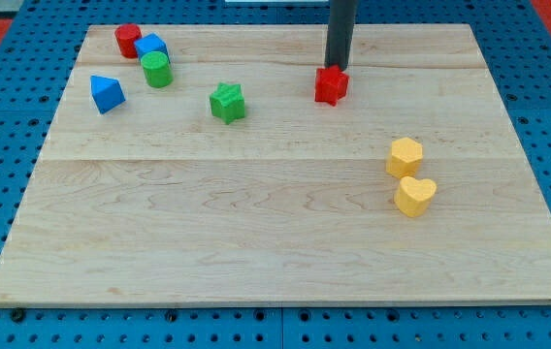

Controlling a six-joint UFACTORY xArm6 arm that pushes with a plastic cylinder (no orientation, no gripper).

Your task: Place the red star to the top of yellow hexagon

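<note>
The red star [331, 85] lies at the upper middle of the wooden board [256, 233]. My tip [337, 67] stands right at the star's top edge, touching or almost touching it. The yellow hexagon [405, 156] lies lower and further to the view's right, well apart from the star. A yellow heart [414, 195] sits just below the hexagon.
A green star [227, 102] lies left of the red star. At the upper left are a red block [127, 40], a blue block [150, 47], a green cylinder [157, 70] and a blue triangular block [107, 93]. A blue pegboard surrounds the board.
</note>
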